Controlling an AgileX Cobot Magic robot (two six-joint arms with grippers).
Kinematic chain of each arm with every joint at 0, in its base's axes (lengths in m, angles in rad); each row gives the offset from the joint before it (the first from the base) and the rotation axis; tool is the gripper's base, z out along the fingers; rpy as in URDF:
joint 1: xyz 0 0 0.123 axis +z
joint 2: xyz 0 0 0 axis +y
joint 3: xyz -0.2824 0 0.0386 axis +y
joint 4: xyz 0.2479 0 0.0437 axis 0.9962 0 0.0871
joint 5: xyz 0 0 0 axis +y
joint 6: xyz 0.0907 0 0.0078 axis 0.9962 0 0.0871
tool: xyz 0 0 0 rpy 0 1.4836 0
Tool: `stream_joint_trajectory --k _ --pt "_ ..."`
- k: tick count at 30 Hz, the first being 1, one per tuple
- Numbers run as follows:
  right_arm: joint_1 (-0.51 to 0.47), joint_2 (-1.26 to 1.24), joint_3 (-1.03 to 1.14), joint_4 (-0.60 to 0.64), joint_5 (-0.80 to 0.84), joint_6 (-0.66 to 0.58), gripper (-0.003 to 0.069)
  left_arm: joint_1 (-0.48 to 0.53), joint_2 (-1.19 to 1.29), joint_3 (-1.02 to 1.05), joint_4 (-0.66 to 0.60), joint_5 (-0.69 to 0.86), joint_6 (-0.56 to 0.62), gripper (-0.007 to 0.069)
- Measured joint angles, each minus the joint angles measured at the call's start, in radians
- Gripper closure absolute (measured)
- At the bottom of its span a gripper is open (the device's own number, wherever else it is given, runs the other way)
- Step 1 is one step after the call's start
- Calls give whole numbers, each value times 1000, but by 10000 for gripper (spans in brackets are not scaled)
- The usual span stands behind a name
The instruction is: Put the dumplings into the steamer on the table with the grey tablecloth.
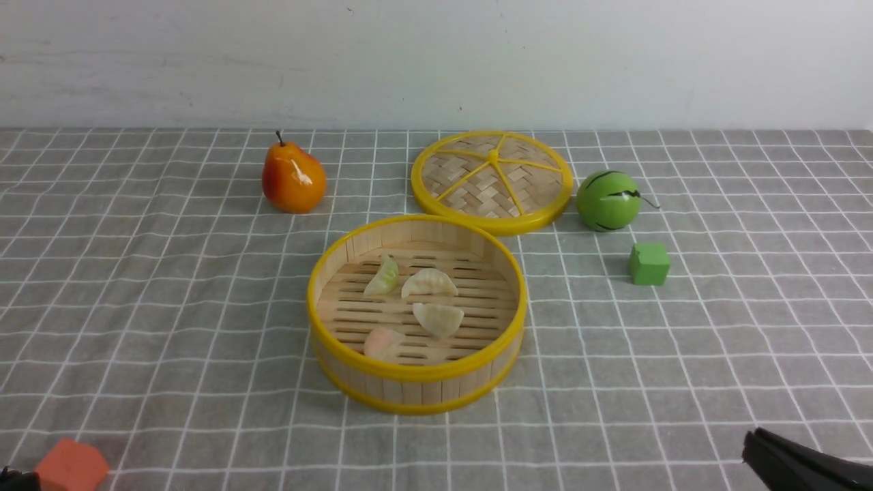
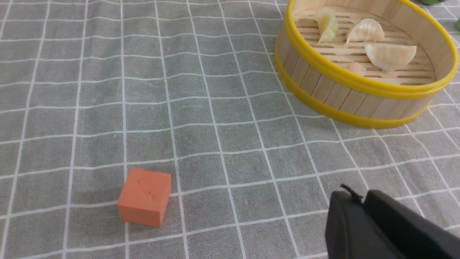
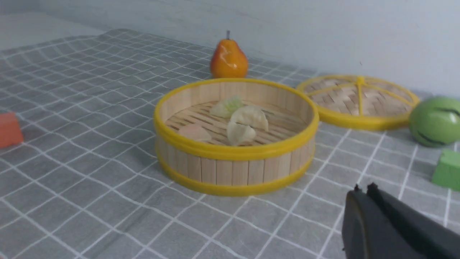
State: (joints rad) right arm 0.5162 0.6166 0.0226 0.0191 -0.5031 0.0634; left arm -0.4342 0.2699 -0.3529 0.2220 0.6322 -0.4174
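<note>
The steamer (image 1: 417, 390) stands in the middle of the grey tablecloth (image 1: 170, 293). All the dumplings lie on its slat floor: the pale green one (image 1: 383, 276), two cream ones (image 1: 428, 282) (image 1: 438, 318) and the pale pink one (image 1: 382, 341). My left gripper (image 2: 359, 196) is shut and empty, well above the cloth at the near left, apart from the steamer (image 2: 359, 104). My right gripper (image 3: 363, 189) is shut and empty at the near right (image 1: 753, 443), apart from the steamer (image 3: 233, 172).
An orange cube (image 1: 71, 467) lies at the near left by my left gripper. A pear (image 1: 293, 179), the flat woven lid (image 1: 492, 181) and a green striped ball (image 1: 608, 200) stand behind the steamer. A green cube (image 1: 648, 263) lies to its right.
</note>
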Motion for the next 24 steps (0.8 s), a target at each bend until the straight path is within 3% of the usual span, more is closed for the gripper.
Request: stream_joint_trajectory --k 4,8,13,14,19,24 --pt "-36 -104 2 72 48 -132 675 0 0 0 0 1 0 566" --pt "-130 -286 2 89 228 -211 674 0 0 0 -1 3 0 561" --pt "-253 -460 4 89 461 -201 674 0 0 0 -1 7 0 552" --pt "-299 -524 4 86 568 -171 674 0 0 0 -1 7 0 550" --pt "-367 -623 4 70 832 -111 674 0 0 0 -1 7 0 547" --pt "-396 -627 -1 70 869 -105 674 0 0 0 -1 9 0 547"
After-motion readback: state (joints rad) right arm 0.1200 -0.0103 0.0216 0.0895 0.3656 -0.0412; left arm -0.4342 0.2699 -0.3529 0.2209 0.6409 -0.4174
